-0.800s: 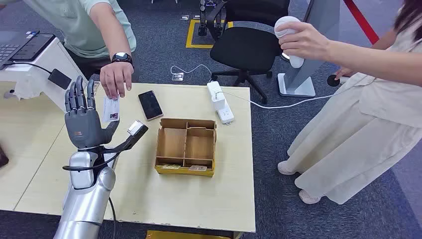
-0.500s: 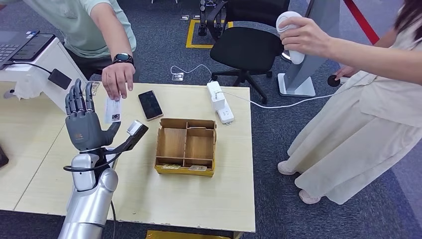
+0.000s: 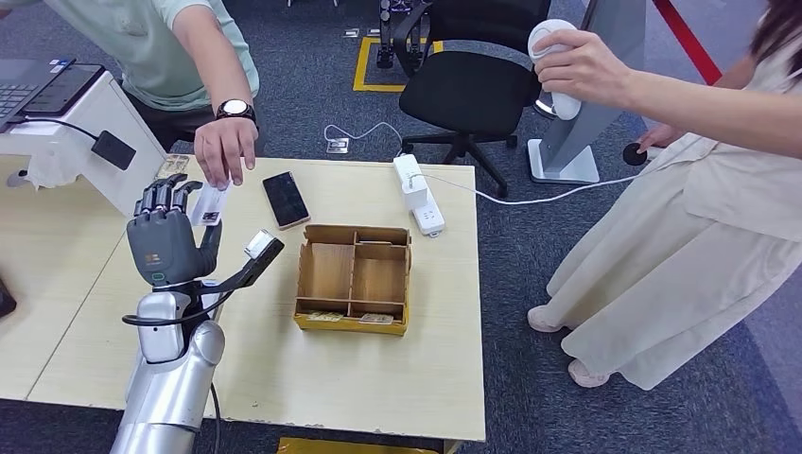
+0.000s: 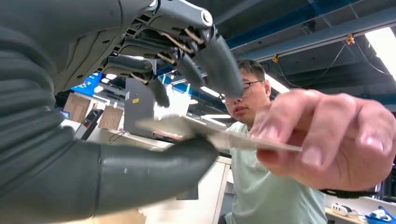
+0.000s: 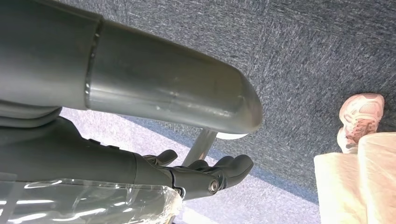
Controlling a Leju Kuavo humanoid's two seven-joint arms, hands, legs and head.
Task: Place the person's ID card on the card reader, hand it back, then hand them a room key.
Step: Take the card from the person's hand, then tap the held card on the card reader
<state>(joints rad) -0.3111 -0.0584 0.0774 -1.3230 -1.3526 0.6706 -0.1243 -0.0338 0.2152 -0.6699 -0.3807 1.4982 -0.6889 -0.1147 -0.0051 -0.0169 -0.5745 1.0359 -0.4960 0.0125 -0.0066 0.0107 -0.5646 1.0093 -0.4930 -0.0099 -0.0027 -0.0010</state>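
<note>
Fingers [image 3: 168, 196] of the left hand [image 3: 166, 236] closing toward the ID card [image 3: 210, 204] — person's hand [image 3: 224, 151] on its far end — compartmented cardboard box [image 3: 354, 278] nearby.

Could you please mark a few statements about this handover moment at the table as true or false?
1. The left hand and the person's hand both touch the ID card. True.
2. The phone lies inside the cardboard box. False: it lies on the table beside the box.
3. The power strip rests on the table's far edge. True.
4. The office chair is white. False: it is black.
</note>
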